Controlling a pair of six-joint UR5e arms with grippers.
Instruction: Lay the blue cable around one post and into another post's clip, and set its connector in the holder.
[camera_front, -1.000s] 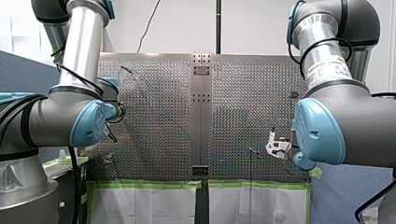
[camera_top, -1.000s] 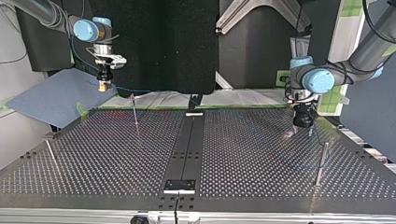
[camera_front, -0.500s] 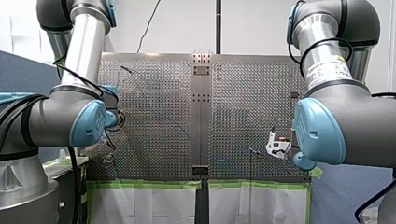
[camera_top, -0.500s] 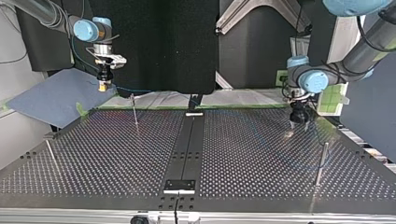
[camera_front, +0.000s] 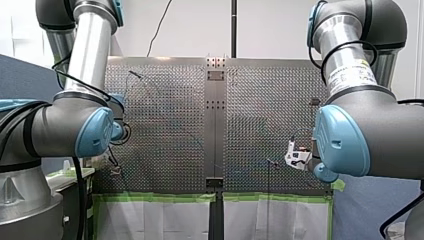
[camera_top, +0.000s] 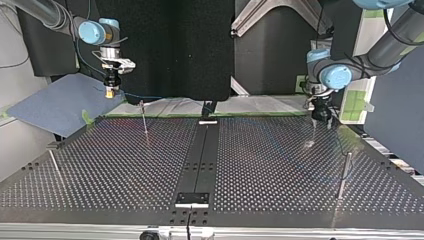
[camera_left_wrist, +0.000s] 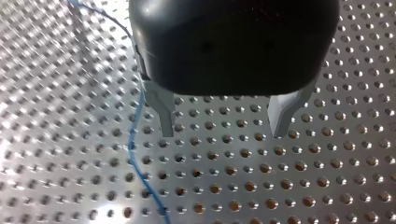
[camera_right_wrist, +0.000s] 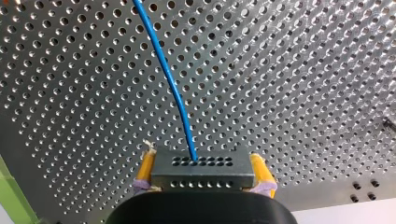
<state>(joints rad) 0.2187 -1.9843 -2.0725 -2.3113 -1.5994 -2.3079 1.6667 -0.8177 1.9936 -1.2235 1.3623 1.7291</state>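
Here my right pincer (camera_right_wrist: 204, 173) clamps the connector (camera_right_wrist: 201, 165) (blue cable (camera_right_wrist: 173, 88) attached), while my left pincer (camera_left_wrist: 222, 131) gapes empty.

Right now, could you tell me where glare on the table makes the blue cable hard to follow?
Left wrist view: strong glare whitens the table beside the cable, yet the cable shows. Right wrist view: even light, cable plain to see from the connector. Top view: it barely shows on the dark table.
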